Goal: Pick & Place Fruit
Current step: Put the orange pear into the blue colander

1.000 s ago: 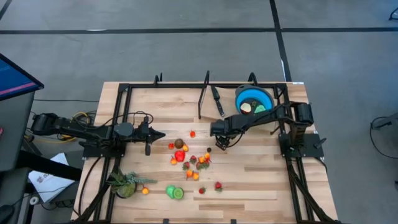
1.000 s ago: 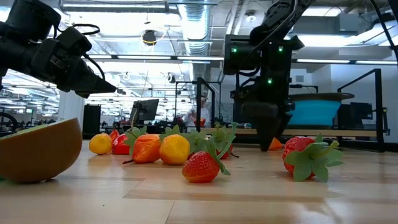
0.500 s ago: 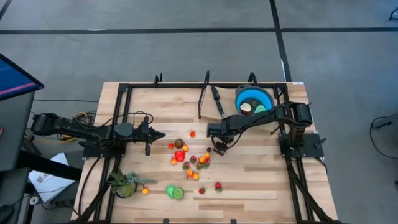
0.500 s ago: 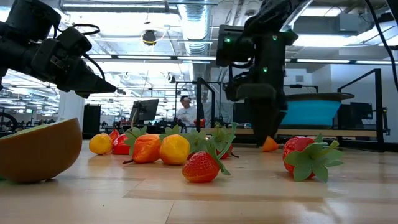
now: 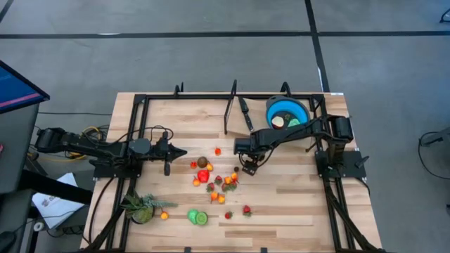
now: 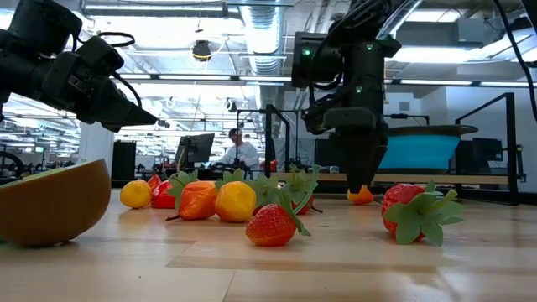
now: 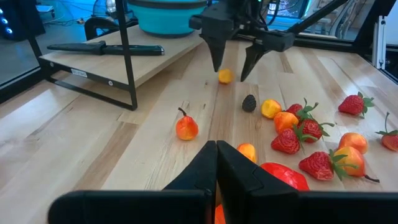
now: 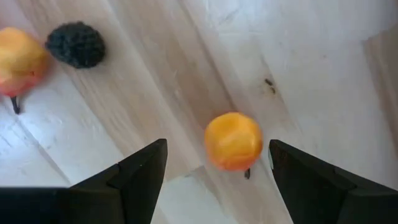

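Note:
Small toy fruits (image 5: 211, 179) lie scattered on the middle of the wooden table: strawberries, orange and yellow pieces, and a red one. One small orange fruit (image 8: 233, 140) rests on the boards straight under my right gripper (image 8: 214, 177). That gripper points down and is open, a finger on either side of the fruit and just above it, touching nothing; the left wrist view shows the gripper (image 7: 230, 62) over the fruit (image 7: 225, 76). My left gripper (image 5: 184, 152) waits shut at the left, aimed at the fruits.
A blue bowl (image 5: 286, 112) with some pieces in it stands at the far right, and a black-handled knife (image 5: 245, 114) lies beside it. A black berry (image 8: 76, 45) lies close to the orange fruit. A leafy plant (image 5: 143, 209) and green halves (image 5: 197, 218) sit near the front left.
My right gripper has risen a little from the table and turned about its wrist, staying open. The small orange fruit stays on the boards and now shows fully below the fingertips.

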`<state>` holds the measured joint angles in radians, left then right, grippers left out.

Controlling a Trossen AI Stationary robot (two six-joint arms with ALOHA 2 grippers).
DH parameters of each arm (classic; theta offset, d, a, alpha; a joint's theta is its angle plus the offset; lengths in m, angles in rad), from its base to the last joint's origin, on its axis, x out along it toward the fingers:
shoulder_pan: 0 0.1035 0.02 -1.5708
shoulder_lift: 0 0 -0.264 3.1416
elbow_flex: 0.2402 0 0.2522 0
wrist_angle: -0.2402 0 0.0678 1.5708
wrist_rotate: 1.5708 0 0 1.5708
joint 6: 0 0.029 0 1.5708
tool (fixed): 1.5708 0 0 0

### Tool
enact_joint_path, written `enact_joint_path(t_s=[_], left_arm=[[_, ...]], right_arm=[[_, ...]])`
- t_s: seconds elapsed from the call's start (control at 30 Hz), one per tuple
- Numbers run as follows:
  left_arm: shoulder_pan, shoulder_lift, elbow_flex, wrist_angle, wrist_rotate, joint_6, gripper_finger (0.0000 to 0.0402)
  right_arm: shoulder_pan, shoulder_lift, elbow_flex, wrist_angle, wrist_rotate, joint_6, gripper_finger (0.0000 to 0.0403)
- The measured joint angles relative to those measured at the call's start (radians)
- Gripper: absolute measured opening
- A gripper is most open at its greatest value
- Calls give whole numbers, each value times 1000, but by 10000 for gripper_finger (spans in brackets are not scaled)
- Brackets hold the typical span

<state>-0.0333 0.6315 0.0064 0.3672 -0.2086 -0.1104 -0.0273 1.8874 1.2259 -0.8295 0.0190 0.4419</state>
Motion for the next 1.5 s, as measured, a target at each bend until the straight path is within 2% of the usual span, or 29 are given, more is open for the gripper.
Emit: enact_joint_path(t_s=[0.33, 0.73, 0.9, 1.27, 1.37, 1.5], left_arm=[[0, 0, 0, 0, 0, 0, 1], [0, 14, 0, -3, 0, 0, 1], [0, 19, 0, 0, 0, 0, 1], [0, 19, 0, 0, 0, 0, 1], [0, 19, 0, 0, 0, 0, 1], [0, 19, 0, 0, 0, 0, 1]], right_arm=[[1, 11, -4, 13, 35, -10, 276], [0, 63, 0, 3, 37, -98, 272], [0, 65, -1, 6, 35, -114, 239], [2, 67, -2, 26, 25, -162, 117], [2, 67, -3, 25, 23, -163, 104], [6, 60, -1, 26, 23, -163, 113]])
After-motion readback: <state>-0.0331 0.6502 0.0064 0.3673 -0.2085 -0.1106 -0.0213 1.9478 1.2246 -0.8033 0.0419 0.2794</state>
